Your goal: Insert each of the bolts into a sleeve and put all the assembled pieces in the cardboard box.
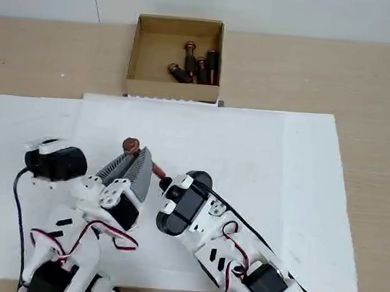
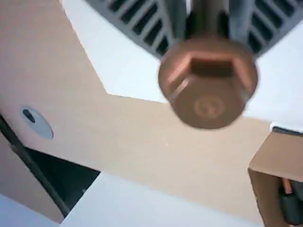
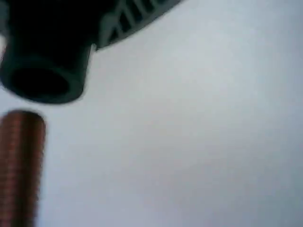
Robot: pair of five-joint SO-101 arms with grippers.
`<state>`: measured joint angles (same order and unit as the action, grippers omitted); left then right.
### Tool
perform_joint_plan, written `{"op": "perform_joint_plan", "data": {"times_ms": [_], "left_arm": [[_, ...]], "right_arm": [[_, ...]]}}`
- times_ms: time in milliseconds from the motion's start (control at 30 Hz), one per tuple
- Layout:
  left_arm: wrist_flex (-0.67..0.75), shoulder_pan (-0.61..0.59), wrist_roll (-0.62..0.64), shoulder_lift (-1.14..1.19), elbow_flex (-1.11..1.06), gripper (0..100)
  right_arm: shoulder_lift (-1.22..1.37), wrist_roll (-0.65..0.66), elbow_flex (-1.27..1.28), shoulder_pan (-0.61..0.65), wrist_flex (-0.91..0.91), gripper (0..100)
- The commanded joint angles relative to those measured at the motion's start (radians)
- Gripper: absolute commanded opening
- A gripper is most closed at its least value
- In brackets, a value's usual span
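My left gripper (image 1: 137, 161) is shut on a copper bolt (image 1: 131, 145) over the white sheet, low in the high view. The hex head (image 2: 208, 85) sticks out beyond the grey ribbed fingers (image 2: 137, 19). The bolt's threaded end (image 3: 21, 165) points toward a black sleeve (image 3: 45, 71). My right gripper (image 1: 167, 183) is shut on that sleeve. The sleeve's open mouth sits just beside the thread tip, with a small gap between them. The cardboard box (image 1: 140, 80) stands at the far edge of the sheet and holds several assembled pieces (image 1: 194, 65).
A white paper sheet (image 1: 268, 173) covers most of the wooden table (image 1: 378, 80). Both arm bodies and their red and black cables (image 1: 240, 252) crowd the near edge. The box corner (image 2: 277, 165) appears beyond the bolt head.
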<state>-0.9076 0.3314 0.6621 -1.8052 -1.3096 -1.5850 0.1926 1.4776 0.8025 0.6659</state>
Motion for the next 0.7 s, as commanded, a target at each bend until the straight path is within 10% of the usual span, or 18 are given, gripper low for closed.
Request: {"op": "perform_joint_plan", "data": {"times_ms": [0, 667], "left_arm": [[0.005, 0.006, 0.008, -0.014, -0.001, 1], [0.005, 0.058, -0.026, -0.014, -0.018, 1]], "right_arm": [[-0.005, 0.009, -0.071, 0.01, -0.025, 0.2], [-0.005, 0.061, -0.068, 0.004, -0.053, 0.2]]}}
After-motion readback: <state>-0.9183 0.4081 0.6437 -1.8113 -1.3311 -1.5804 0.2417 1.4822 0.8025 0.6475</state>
